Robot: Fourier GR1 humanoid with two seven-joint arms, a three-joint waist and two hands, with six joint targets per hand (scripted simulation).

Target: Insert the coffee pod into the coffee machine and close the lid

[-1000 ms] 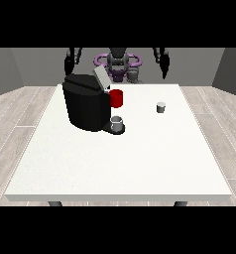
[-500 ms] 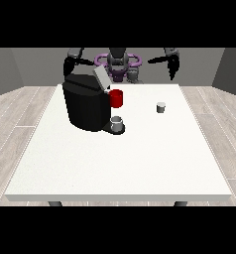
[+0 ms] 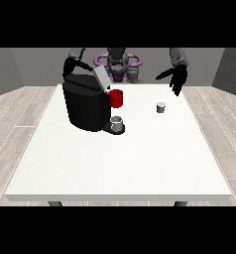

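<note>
Front view. A large white bench (image 3: 120, 163) carries three groups of things, all on its far half. Toward the far left corner stands the coffee machine (image 3: 85, 104), a black, boxy body with a rounded top. Its lid (image 3: 102, 78), a pale grey flap, is raised and tilts up and back from the top of the machine, so the machine is open. A red cylindrical part (image 3: 116, 98) juts from the machine's front upper side, on the side facing the middle of the bench. Below it, a small grey cup (image 3: 117, 121) stands on the machine's dark base plate; what the cup holds cannot be told from this angle.

The coffee pod (image 3: 161, 107) is a small, short, pale grey cylinder with a lighter top. It stands upright on the bench, toward the far right edge, well apart from the machine and touching nothing else. No writing, brand or label can be read on the pod or the machine.

The hand at the view's right (image 3: 177, 79) hangs above the far right edge of the bench, beyond the pod and clear of it. Its fingers are spread and point down, relaxed, with nothing in them. The hand at the view's left (image 3: 69, 67) is behind the top of the machine near the far left corner; how its fingers lie cannot be told, and nothing is seen in it.
</note>
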